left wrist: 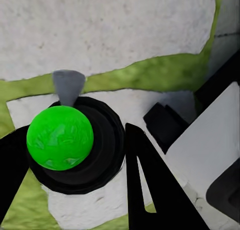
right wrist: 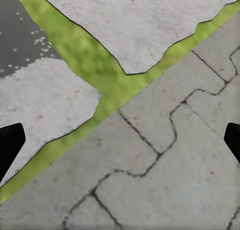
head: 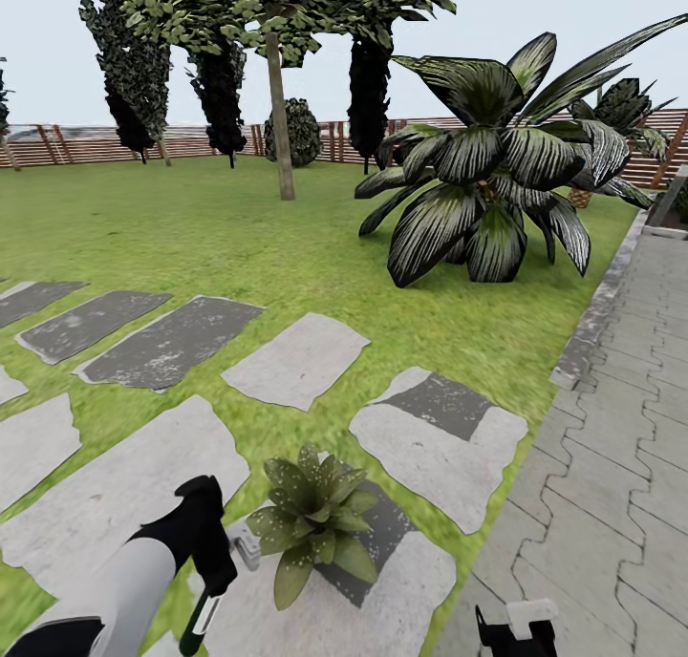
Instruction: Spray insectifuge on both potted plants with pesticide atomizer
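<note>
One potted plant [head: 311,521], a low rosette of pointed green leaves, stands on a stepping stone [head: 401,581] just ahead of me. Fine white insectifuge specks [head: 279,519] dot its left leaves. My left gripper [head: 212,554] hangs just left of the plant, shut on the pesticide atomizer [head: 246,546], whose whitish nozzle points toward the leaves. In the left wrist view the atomizer [left wrist: 60,138] shows a bright green dome in a black round body between the black fingers [left wrist: 142,175]. My right gripper [head: 517,628] is low over the paving, open, with nothing between its tips [right wrist: 120,140].
A large striped-leaf palm [head: 487,184] stands on the lawn ahead to the right. A grey curb [head: 597,313] borders a paved walkway [head: 621,466] on the right. Flat stepping stones [head: 296,359] cross the grass. A tree trunk [head: 280,113] and wooden fence [head: 191,141] stand farther back.
</note>
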